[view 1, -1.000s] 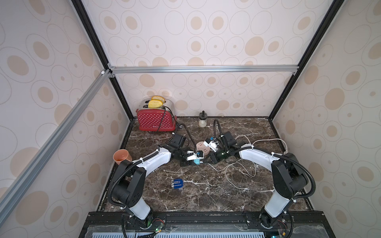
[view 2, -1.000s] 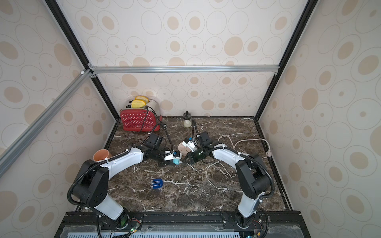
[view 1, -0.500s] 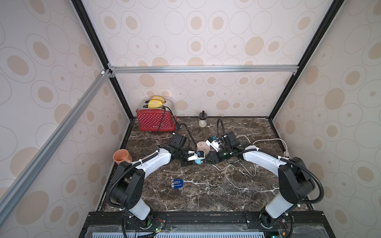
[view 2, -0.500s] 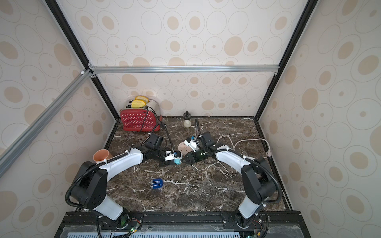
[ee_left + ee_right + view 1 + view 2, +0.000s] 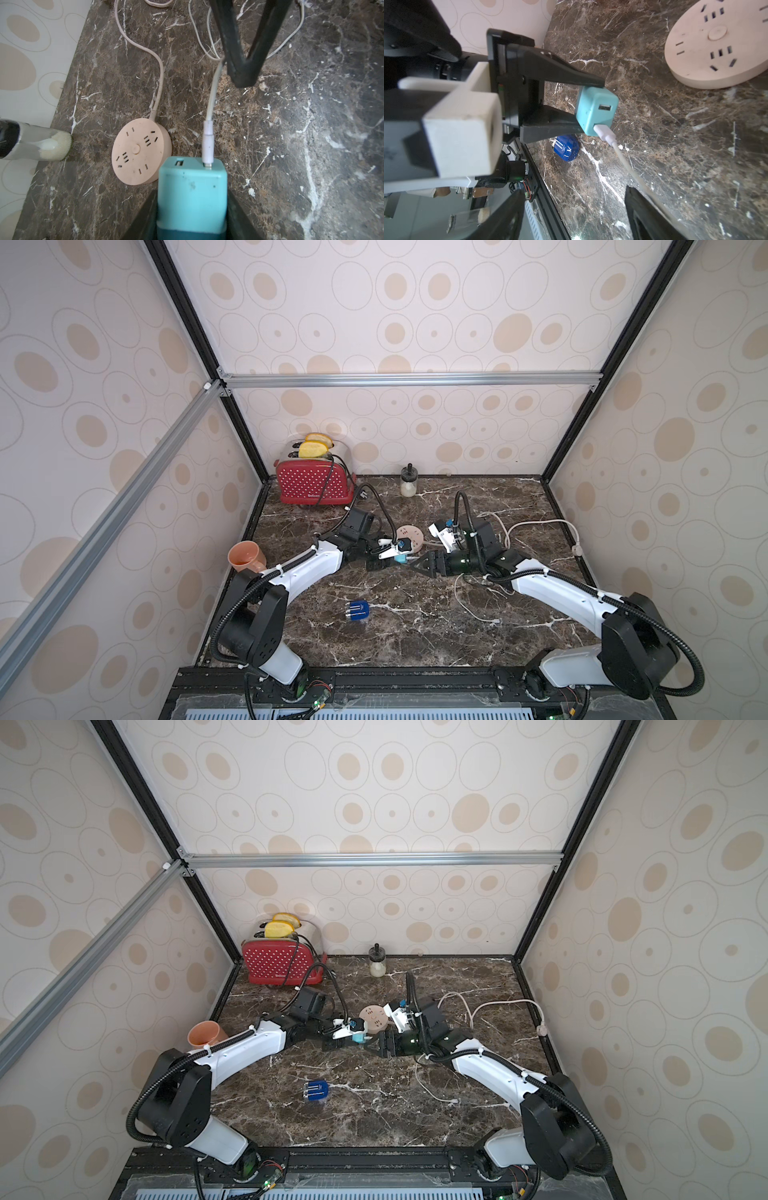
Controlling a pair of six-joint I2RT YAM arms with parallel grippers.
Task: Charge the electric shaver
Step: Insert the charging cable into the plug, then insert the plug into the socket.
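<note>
Where both top views look down on the dark marble table (image 5: 436,639), the electric shaver (image 5: 357,611) lies flat towards the front edge, alone and well apart from both arms. Farther back, near the middle of the table, the left fingers (image 5: 377,565) grip a teal adapter (image 5: 400,558) just beside a round pink socket hub (image 5: 409,537). The right fingers (image 5: 426,566) face them from the opposite side, near the adapter but clear of it. A red toaster (image 5: 311,485) stands in the back corner.

In the left wrist view, the adapter is clamped between the two dark left fingers. A white cable (image 5: 209,104) is plugged into one of its ports and runs on to the tip of the right fingers, meeting their edge there. The hub lies flat on the table just beside the adapter; whether the two touch cannot be told. A small jar (image 5: 41,145) stands by the wall.

In the right wrist view, the left fingers press on two opposite sides of the adapter. The right fingers stand wide apart with nothing pinched between them, and the cable passes along the inner side of one of them. The shaver shows beyond the left fingers, resting on the table with its white line marks up and partly hidden behind one finger.
</note>
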